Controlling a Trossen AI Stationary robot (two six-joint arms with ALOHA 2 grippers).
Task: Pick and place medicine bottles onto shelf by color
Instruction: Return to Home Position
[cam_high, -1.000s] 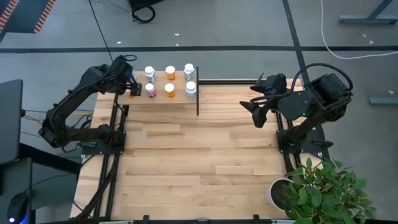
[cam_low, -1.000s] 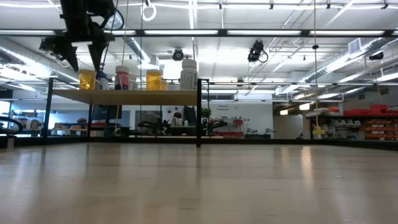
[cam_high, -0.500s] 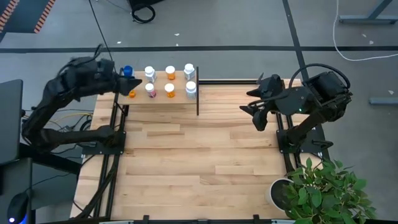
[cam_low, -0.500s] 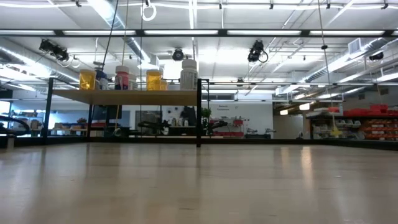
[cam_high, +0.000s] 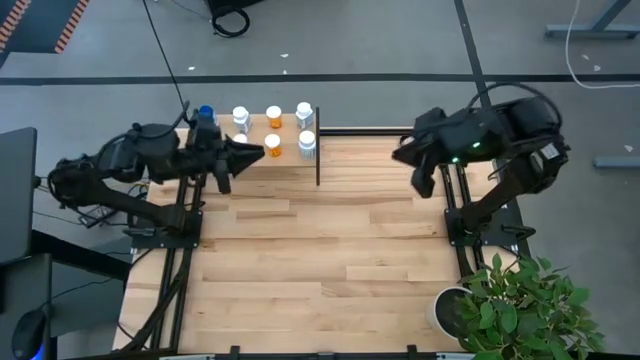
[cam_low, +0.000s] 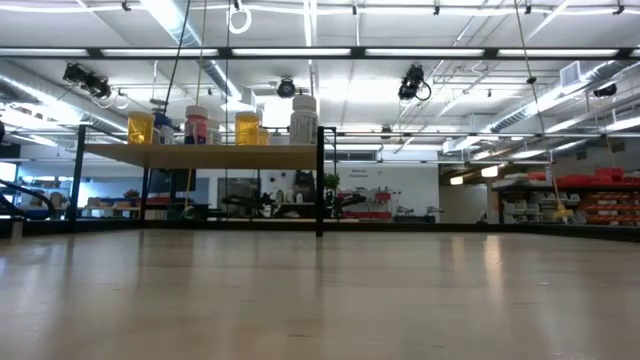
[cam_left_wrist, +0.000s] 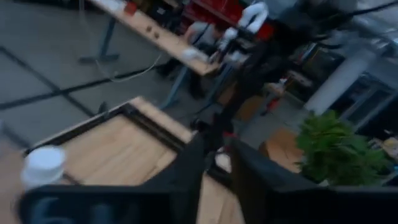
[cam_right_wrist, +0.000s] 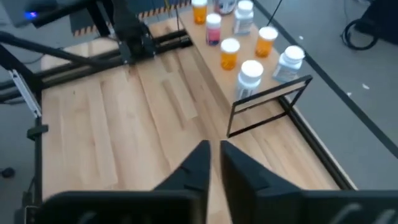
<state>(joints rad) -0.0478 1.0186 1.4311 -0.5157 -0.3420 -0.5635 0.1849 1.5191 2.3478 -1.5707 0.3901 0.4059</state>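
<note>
The shelf (cam_high: 285, 158) stands at the table's far left, and several medicine bottles stand upright on their bases on it: a blue-capped one (cam_high: 205, 113), orange ones (cam_high: 273, 117) (cam_right_wrist: 229, 53) and white ones (cam_high: 304, 113) (cam_low: 303, 118). My left gripper (cam_high: 258, 151) hangs level above the shelf's near row, pointing toward the table's right, shut and empty; it hides part of that row. My right gripper (cam_high: 420, 183) hangs above the table's far right, slanting down, shut on nothing (cam_right_wrist: 214, 155).
A black upright post (cam_high: 318, 146) marks the shelf's right end. The plank tabletop (cam_high: 320, 250) lies bare in the middle. A potted plant (cam_high: 520, 305) stands at the near right corner. Black arm bases flank the table on both sides.
My left gripper has risen from the orange bottle at the shelf's left end, pulled back, then swung toward the table's right, tipping from pointing down to level, and has shut empty. My right gripper has shut and turned a little. The bottles have stayed in place.
</note>
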